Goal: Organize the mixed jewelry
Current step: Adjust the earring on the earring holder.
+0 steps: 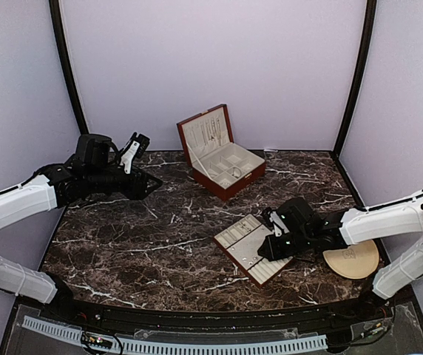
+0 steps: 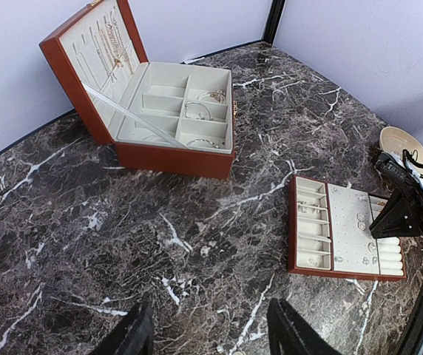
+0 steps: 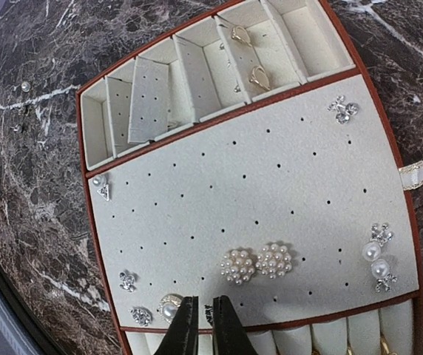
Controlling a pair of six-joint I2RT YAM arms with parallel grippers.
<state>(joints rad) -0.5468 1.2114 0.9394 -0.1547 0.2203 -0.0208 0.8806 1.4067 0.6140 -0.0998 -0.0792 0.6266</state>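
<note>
The mixed jewelry lies mostly on a cream earring tray (image 3: 256, 170) with a red-brown rim, also seen in the top view (image 1: 235, 235) and the left wrist view (image 2: 344, 222). On its perforated pad sit two pearl-cluster studs (image 3: 256, 262), silvery studs (image 3: 128, 279) and pearl drops (image 3: 378, 255). My right gripper (image 3: 207, 325) hangs over the pad's near edge (image 1: 265, 250), its jaws nearly together on a tiny dark-silver earring (image 3: 209, 315). My left gripper (image 2: 211, 336) stands open over bare marble at the back left (image 1: 146, 161), with nothing in it.
An open red-brown jewelry box (image 1: 222, 159) with cream compartments stands at the back centre; bracelets (image 2: 197, 111) lie inside. A round beige plate (image 1: 352, 260) sits right of the tray, in front of my right arm. One loose pearl (image 3: 25, 86) rests on the marble.
</note>
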